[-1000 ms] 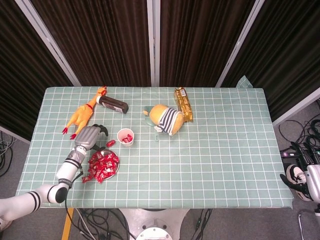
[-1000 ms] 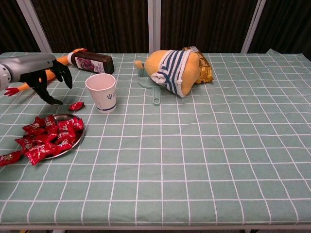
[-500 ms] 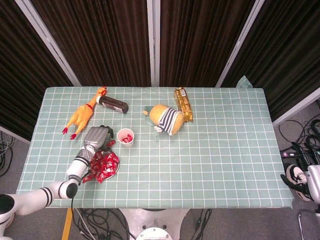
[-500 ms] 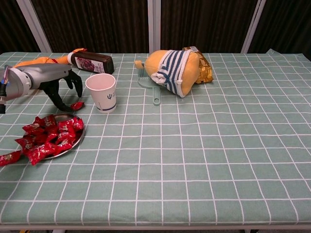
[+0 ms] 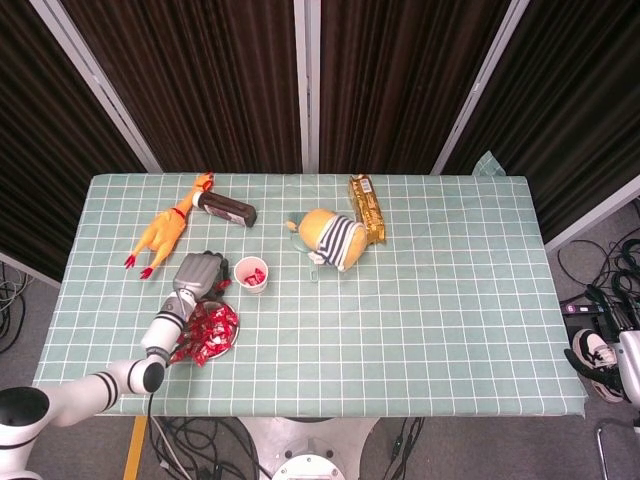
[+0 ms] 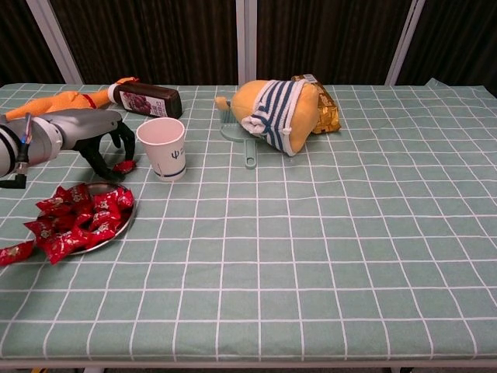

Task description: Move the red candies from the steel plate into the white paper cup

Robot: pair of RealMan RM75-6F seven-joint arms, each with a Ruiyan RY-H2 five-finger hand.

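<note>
A steel plate (image 6: 118, 228) heaped with red candies (image 6: 78, 217) sits at the table's front left; it shows in the head view too (image 5: 207, 333). One candy (image 6: 15, 252) lies off the plate on the cloth. The white paper cup (image 6: 162, 148) stands just right of it, with red candies inside (image 5: 253, 273). My left hand (image 6: 97, 138) reaches down between plate and cup. Its fingers are spread around a loose red candy (image 6: 124, 165) lying on the cloth. My right hand (image 5: 592, 356) hangs beyond the table's right edge, its fingers unclear.
A rubber chicken (image 6: 66, 101) and a dark bottle (image 6: 147, 99) lie behind the cup. A striped yellow plush (image 6: 276, 113), a green handled tool (image 6: 237, 136) and a gold packet (image 5: 367, 208) sit at centre back.
My left hand has moved right and down from beside the chicken to the loose candy by the cup. The cup and plate have stayed put.
</note>
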